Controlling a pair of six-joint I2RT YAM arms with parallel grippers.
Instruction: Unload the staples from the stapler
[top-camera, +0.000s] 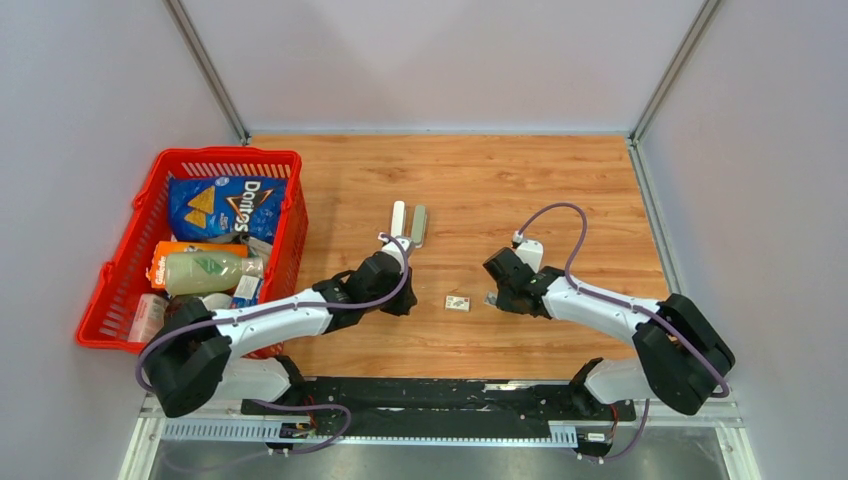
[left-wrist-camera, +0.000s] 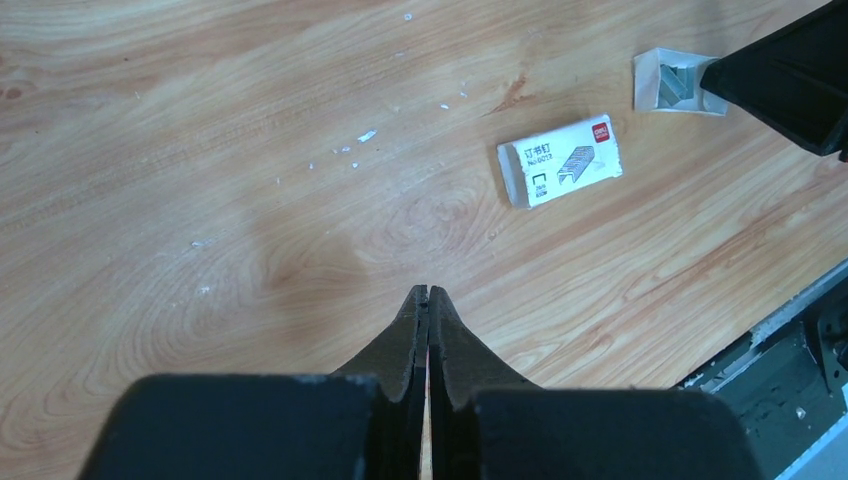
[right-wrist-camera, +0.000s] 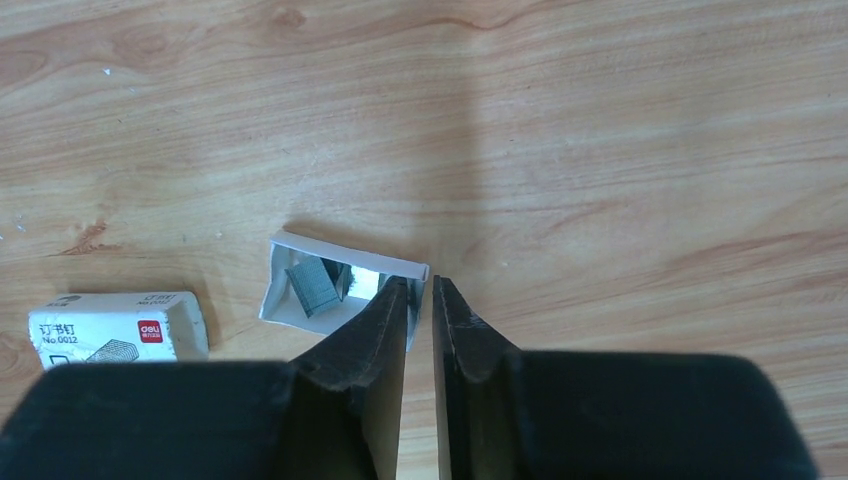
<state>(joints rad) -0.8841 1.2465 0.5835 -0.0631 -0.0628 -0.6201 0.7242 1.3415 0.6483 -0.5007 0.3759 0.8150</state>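
- Staples (right-wrist-camera: 313, 287), a few short grey strips, lie inside a small open white cardboard tray (right-wrist-camera: 350, 258) that sits flat on the bench (top-camera: 520, 180), just to the right of the staple box (right-wrist-camera: 115, 325) in the overhead view.
- The staple box, a whitish packet with dark print and a red logo, lies flat on the wood, near the tray but not touching it.
- The right pincer (right-wrist-camera: 420, 285) is low over the end of the tray that lies away from the staple box. Its jaws stand a narrow slit apart, with the tray's end wall at the gap. I cannot tell whether they press on that wall.
- The left pincer (left-wrist-camera: 428, 292) is on the other side of the staple box, near it. It hangs above bare wood with its jaws closed together and nothing between them.
- The stapler (top-camera: 409, 224) lies beyond the staple box and a little to its left, farther from the arm bases. It is opened out, with its white part and grey part side by side.
- A red plastic basket (top-camera: 230, 153) stands well to the left of the staple box, at the bench's edge. It holds a blue Doritos bag (top-camera: 230, 205), a pale bottle (top-camera: 205, 270) lying on its side and other packets.
- Small pale specks are scattered on the wood to the left of the staple box in the left wrist view.
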